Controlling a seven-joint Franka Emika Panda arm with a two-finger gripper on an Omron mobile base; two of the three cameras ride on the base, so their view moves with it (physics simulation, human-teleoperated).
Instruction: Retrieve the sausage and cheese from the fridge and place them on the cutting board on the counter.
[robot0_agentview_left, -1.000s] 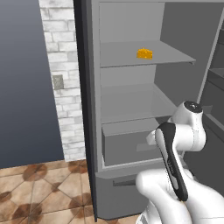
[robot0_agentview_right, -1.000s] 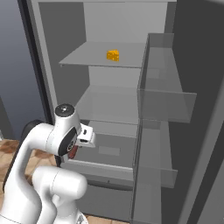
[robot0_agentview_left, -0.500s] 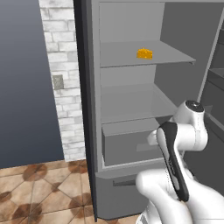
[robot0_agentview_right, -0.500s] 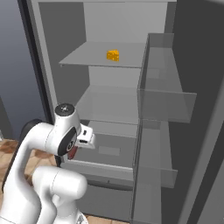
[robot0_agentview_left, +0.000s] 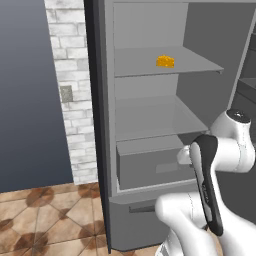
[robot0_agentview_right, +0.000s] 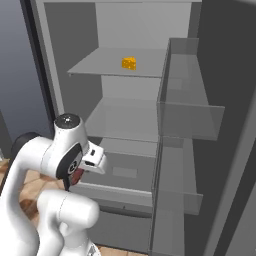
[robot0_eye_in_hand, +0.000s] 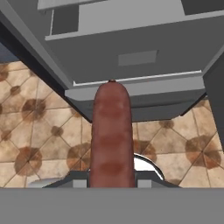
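The fridge (robot0_agentview_left: 100, 125) stands open, its door (robot0_agentview_right: 185, 150) swung to the right. The cheese (robot0_agentview_left: 165, 61), a yellow-orange wedge (robot0_agentview_right: 129, 63), lies on the upper shelf. My gripper (robot0_eye_in_hand: 112, 179) is shut on the sausage (robot0_eye_in_hand: 111, 135), a reddish-brown cylinder that sticks out past the fingertips (robot0_eye_in_hand: 78, 177) toward the fridge's drawer (robot0_eye_in_hand: 131, 48). In the right base view the sausage (robot0_agentview_right: 76, 178) peeks out under the hand, held low in front of the drawer (robot0_agentview_right: 120, 172). The cutting board and the counter are out of view.
A white brick pillar (robot0_agentview_left: 70, 90) and a dark blue-grey wall (robot0_agentview_left: 25, 100) lie left of the fridge. Brown tiled floor (robot0_eye_in_hand: 39, 127) spreads below the hand. The door's shelves (robot0_agentview_right: 187, 107) jut out on the right.
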